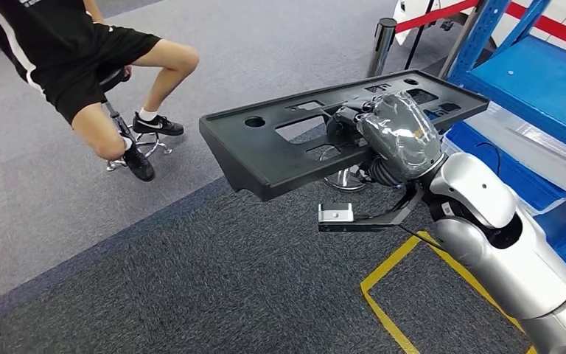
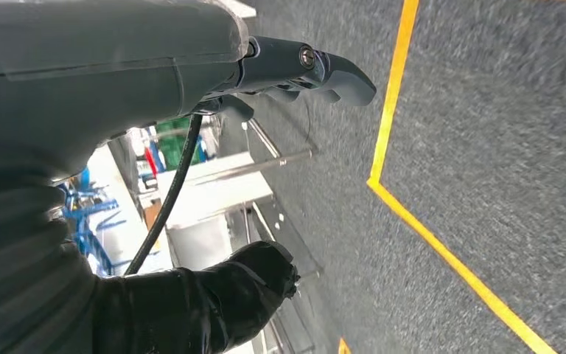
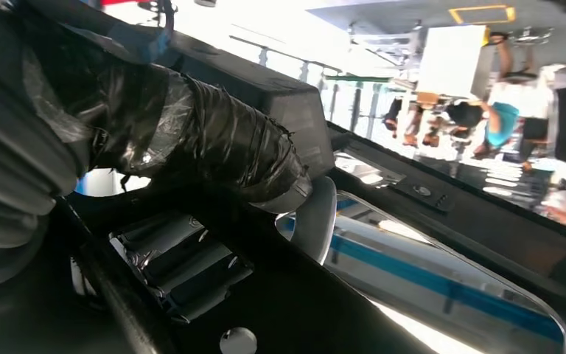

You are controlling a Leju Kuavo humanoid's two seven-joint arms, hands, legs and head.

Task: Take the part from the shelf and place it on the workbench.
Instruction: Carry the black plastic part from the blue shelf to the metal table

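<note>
The part (image 1: 280, 151) is a long black plastic panel with several cut-outs, held level in the air above the grey carpet, just left of the blue shelf. My right hand (image 1: 398, 136) grips it near the middle of its long edge. In the right wrist view the taped thumb (image 3: 214, 140) presses on the panel (image 3: 302, 302) and darker fingers lie over its top. In the left wrist view my left hand (image 2: 118, 88) hangs over the carpet, its fingers (image 2: 317, 70) and thumb (image 2: 250, 276) apart with nothing between them.
The blue shelf (image 1: 538, 81) stands at the right with translucent bins (image 1: 538, 151) on its lower level. A person (image 1: 81, 59) sits on a stool (image 1: 144, 144) at the upper left. Yellow tape (image 1: 390, 273) marks the floor below my arm. A stanchion (image 1: 383, 37) stands behind.
</note>
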